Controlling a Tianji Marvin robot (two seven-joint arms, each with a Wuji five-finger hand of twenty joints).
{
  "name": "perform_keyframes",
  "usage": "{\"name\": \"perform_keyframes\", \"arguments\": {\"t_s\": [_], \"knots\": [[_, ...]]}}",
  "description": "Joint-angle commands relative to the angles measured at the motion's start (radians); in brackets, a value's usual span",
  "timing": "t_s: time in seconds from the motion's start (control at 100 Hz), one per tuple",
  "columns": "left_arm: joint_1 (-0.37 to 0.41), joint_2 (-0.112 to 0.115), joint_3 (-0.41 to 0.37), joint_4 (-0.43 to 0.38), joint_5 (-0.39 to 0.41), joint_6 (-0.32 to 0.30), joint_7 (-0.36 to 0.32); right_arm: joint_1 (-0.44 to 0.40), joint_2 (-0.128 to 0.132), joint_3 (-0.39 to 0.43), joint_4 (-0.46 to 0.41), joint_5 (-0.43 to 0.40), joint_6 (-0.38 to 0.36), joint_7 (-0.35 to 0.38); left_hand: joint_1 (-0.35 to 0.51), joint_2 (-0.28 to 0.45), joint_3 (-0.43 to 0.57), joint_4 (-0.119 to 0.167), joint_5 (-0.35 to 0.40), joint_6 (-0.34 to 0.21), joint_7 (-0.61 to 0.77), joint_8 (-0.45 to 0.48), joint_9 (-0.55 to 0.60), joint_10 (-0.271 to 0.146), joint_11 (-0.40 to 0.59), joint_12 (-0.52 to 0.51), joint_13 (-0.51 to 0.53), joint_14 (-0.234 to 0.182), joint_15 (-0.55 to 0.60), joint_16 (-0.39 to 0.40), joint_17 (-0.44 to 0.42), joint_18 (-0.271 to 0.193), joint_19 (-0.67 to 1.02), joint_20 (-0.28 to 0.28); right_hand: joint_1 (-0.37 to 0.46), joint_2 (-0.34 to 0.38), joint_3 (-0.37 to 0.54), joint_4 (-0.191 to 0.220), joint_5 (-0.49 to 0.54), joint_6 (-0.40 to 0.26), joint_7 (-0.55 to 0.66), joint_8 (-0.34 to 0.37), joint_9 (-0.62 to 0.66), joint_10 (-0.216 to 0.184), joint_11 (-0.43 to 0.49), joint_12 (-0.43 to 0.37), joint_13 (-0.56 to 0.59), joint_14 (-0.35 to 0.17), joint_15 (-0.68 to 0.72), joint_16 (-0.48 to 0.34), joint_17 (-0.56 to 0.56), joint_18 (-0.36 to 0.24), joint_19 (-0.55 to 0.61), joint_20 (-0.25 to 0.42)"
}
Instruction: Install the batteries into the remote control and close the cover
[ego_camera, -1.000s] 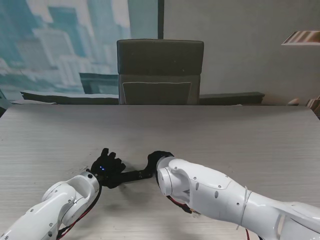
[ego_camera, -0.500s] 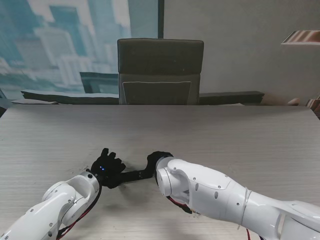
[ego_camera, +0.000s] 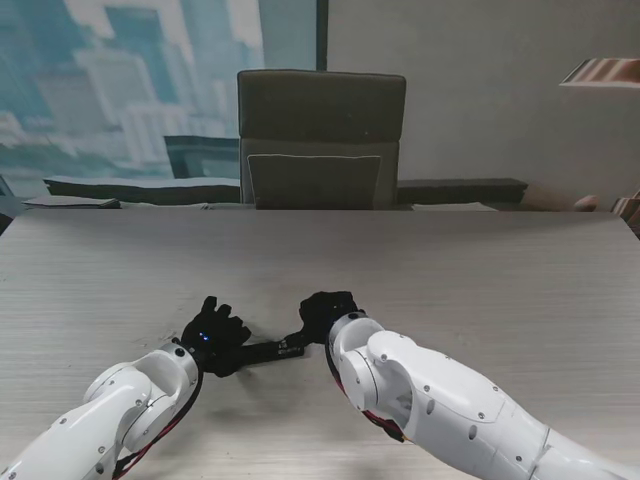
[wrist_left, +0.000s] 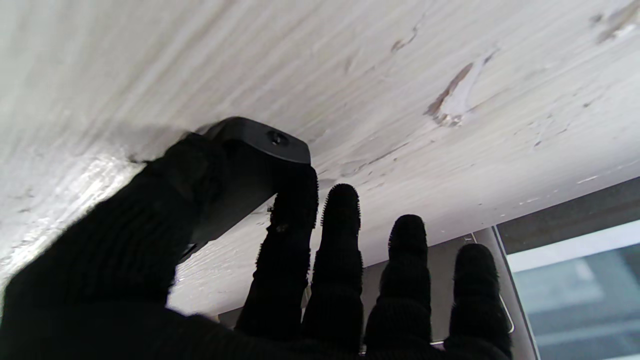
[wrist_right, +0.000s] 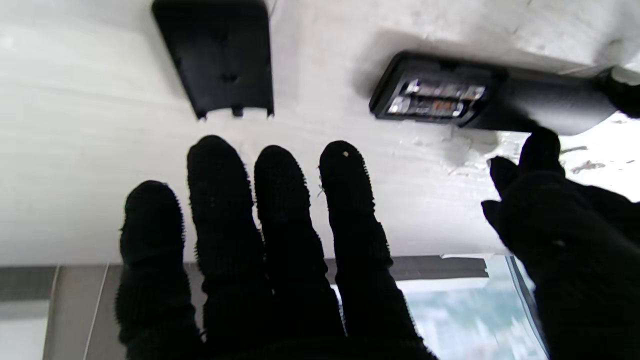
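Observation:
The black remote (ego_camera: 272, 350) lies on the table between my two hands, with its battery compartment (wrist_right: 434, 96) uncovered and batteries showing inside. My left hand (ego_camera: 212, 335) is part open around the remote's left end (wrist_left: 250, 160), thumb on one side and index finger on the other. My right hand (ego_camera: 325, 312) hovers open at the remote's right end, its fingers (wrist_right: 280, 200) spread and holding nothing. In the right wrist view the loose black battery cover (wrist_right: 217, 55) lies flat on the table beyond the fingertips, apart from the remote. The stand's view does not show the cover.
The pale wood-grain table (ego_camera: 480, 270) stretches far beyond both hands. A grey chair (ego_camera: 320, 140) stands behind its far edge. Worn scratch marks (wrist_left: 452, 97) mark the table surface near the left hand.
My right hand has come off the remote's right end and shifted slightly to the right and farther from me, and more of the remote now shows. The left hand has kept still.

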Motion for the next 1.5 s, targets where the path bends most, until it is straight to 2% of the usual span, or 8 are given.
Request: {"name": "perform_keyframes", "arguments": {"t_s": [0.0, 0.17, 0.38, 0.72, 1.02, 1.32, 1.4, 1.49], "knots": [[0.013, 0.004, 0.007, 0.016, 0.002, -0.003, -0.027, -0.011, 0.012, 0.008, -0.018, -0.016, -0.002, 0.008, 0.121, 0.039, 0.074, 0.068, 0.103, -0.185, 0.113, 0.043, -0.011, -0.007, -0.002, 0.008, 0.002, -0.003, -0.003, -0.011, -0.006, 0.013, 0.008, -0.016, 0.012, -0.003, 0.018, 0.027, 0.008, -0.001, -0.015, -0.010, -0.005, 0.019, -0.009, -0.011, 0.008, -0.004, -0.007, 0.003, -0.006, 0.012, -0.008, -0.010], [0.010, 0.004, 0.010, 0.018, 0.001, -0.003, -0.024, -0.016, 0.027, -0.004, -0.025, -0.096, 0.102, 0.035, 0.121, 0.038, 0.074, 0.068, 0.102, -0.183, 0.113, 0.043, -0.011, -0.005, -0.002, 0.008, 0.002, -0.002, -0.003, -0.011, -0.007, 0.012, 0.008, -0.016, 0.064, -0.060, 0.086, 0.031, -0.007, 0.022, -0.027, -0.019, -0.022, 0.027, -0.014, -0.014, -0.006, 0.002, -0.027, 0.001, -0.006, 0.012, -0.007, -0.013], [0.009, 0.004, 0.012, 0.018, 0.003, -0.004, -0.027, 0.034, 0.040, -0.114, 0.000, -0.128, 0.251, 0.078, 0.120, 0.038, 0.074, 0.068, 0.102, -0.185, 0.113, 0.043, -0.011, -0.007, -0.002, 0.009, 0.002, -0.003, -0.003, -0.011, -0.006, 0.013, 0.009, -0.016, 0.055, -0.123, 0.076, 0.018, -0.113, 0.093, -0.080, -0.038, -0.159, 0.053, -0.020, -0.017, -0.115, 0.005, -0.067, 0.008, -0.040, -0.006, -0.016, -0.018], [0.005, 0.004, 0.017, 0.021, -0.001, -0.005, -0.026, 0.017, 0.042, -0.138, 0.026, -0.202, 0.308, 0.044, 0.120, 0.039, 0.074, 0.068, 0.102, -0.184, 0.112, 0.043, -0.011, -0.007, -0.002, 0.008, 0.001, -0.002, -0.003, -0.011, -0.006, 0.012, 0.009, -0.016, 0.041, -0.121, 0.063, 0.021, -0.131, 0.104, -0.073, -0.038, -0.193, 0.063, 0.006, -0.010, -0.141, 0.003, -0.043, 0.037, -0.042, -0.022, 0.022, 0.002], [0.001, 0.005, 0.021, 0.022, -0.003, -0.006, -0.028, 0.039, 0.024, -0.169, 0.083, -0.130, 0.327, 0.007, 0.121, 0.039, 0.074, 0.068, 0.102, -0.184, 0.113, 0.043, -0.011, -0.007, -0.002, 0.008, 0.004, -0.003, -0.003, -0.011, -0.006, 0.012, 0.010, -0.016, 0.052, -0.119, 0.068, 0.026, -0.108, 0.094, -0.052, -0.032, -0.164, 0.057, 0.024, -0.006, -0.117, 0.001, -0.019, 0.049, -0.034, -0.020, 0.031, 0.010], [0.004, 0.005, 0.019, 0.021, -0.003, -0.006, -0.030, 0.045, -0.004, -0.191, 0.140, -0.070, 0.291, -0.037, 0.120, 0.040, 0.073, 0.068, 0.102, -0.183, 0.112, 0.043, -0.011, -0.008, -0.002, 0.008, 0.003, -0.003, -0.003, -0.010, -0.006, 0.013, 0.010, -0.016, 0.196, -0.204, 0.278, 0.032, -0.036, 0.045, 0.025, -0.024, -0.066, 0.018, 0.057, -0.007, -0.024, -0.020, 0.025, 0.046, 0.034, -0.019, 0.072, 0.029], [0.004, 0.004, 0.019, 0.021, -0.005, -0.006, -0.030, 0.040, -0.009, -0.188, 0.149, -0.063, 0.282, -0.050, 0.120, 0.040, 0.073, 0.069, 0.102, -0.184, 0.113, 0.043, -0.011, -0.006, -0.002, 0.008, 0.003, -0.002, -0.003, -0.010, -0.007, 0.012, 0.009, -0.016, 0.276, -0.248, 0.302, -0.101, -0.045, 0.011, 0.148, -0.205, -0.034, 0.000, 0.068, -0.010, 0.006, -0.030, 0.042, 0.034, 0.057, -0.026, 0.086, 0.034], [0.004, 0.004, 0.019, 0.021, -0.006, -0.005, -0.031, 0.034, -0.014, -0.181, 0.157, -0.060, 0.267, -0.064, 0.120, 0.040, 0.074, 0.069, 0.103, -0.184, 0.113, 0.043, -0.011, -0.007, -0.002, 0.009, 0.003, -0.002, -0.002, -0.010, -0.006, 0.013, 0.010, -0.016, 0.332, -0.288, 0.318, -0.144, -0.051, -0.013, 0.224, -0.255, -0.005, -0.013, 0.075, -0.010, 0.034, -0.039, 0.051, 0.030, 0.072, -0.030, 0.094, 0.035]]}}
